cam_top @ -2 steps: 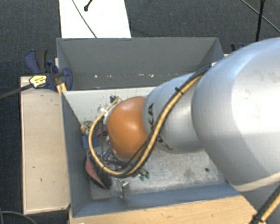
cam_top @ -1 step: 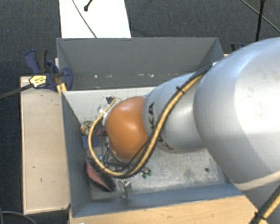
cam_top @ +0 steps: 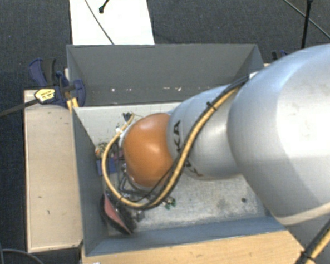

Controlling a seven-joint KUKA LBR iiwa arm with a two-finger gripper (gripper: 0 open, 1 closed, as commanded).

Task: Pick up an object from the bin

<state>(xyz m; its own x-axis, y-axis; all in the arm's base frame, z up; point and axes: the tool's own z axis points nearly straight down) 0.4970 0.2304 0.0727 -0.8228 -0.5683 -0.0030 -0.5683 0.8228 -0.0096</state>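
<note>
Pink-red item (cam_top: 109, 207): flat-looking piece, pos. in bin (cam_top: 167, 72) at the front-left corner, against the bin's left wall. It is partly covered by dark gripper hardware, so exact kind is not identifiable. Small mixed bits (cam_top: 102, 148) lie further back along the same bin wall. Gripper (cam_top: 127, 216): low in the bin, directly beside/over the pink-red item; contact not confirmable. Jaw state: hidden under the wrist, not determinable. Orange cover (cam_top: 146, 149) w/ looped cables (cam_top: 104, 163) sits above the gripper, over the bin's left half. Green bit (cam_top: 169, 204): on bin floor, near front wall, approx. mid-bin. Arm (cam_top: 266, 139) spans the bin's right half.
</note>
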